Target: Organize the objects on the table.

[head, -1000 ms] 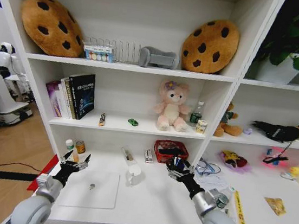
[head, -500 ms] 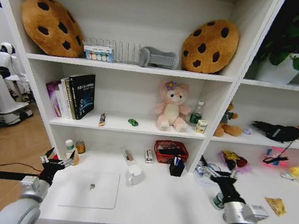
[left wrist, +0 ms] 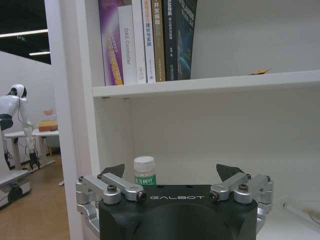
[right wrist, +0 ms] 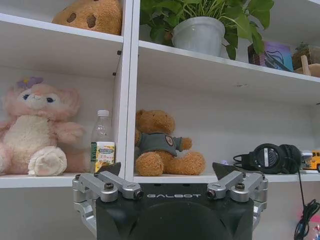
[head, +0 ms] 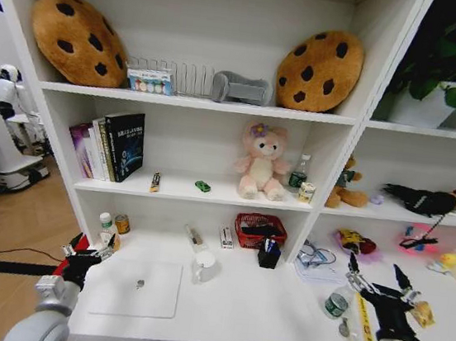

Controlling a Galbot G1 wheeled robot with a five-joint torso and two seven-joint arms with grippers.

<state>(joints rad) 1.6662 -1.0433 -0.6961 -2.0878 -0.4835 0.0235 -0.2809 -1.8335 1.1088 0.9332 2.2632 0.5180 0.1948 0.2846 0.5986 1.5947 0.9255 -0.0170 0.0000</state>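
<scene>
Silver laptop [head: 135, 286], closed, lying flat on the white desk [head: 235, 313] just beside the left gripper [head: 86, 258], on its inner side. The left gripper hovers at the desk's left end with its jaws apart and nothing between them; beyond them, in the left wrist view, stands a small white-capped bottle [left wrist: 144, 171] under the shelf of books [left wrist: 150, 40]. White mug [head: 205, 266] stands past the laptop, well apart from both grippers. Black pen holder [head: 268, 254] with pens sits in front of the red basket [head: 261, 229] at the back of the desk. Right gripper [head: 379, 282] hovers over the right part of the desk, jaws spread wide and empty. Green-labelled can [head: 335, 304] stands just to the inner side of those jaws, and the yellow packet [head: 422, 312] lies just to their outer side. Tiny green toy car [head: 203, 186] rests on the shelf above, beside the pink plush bear [head: 260, 163].
</scene>
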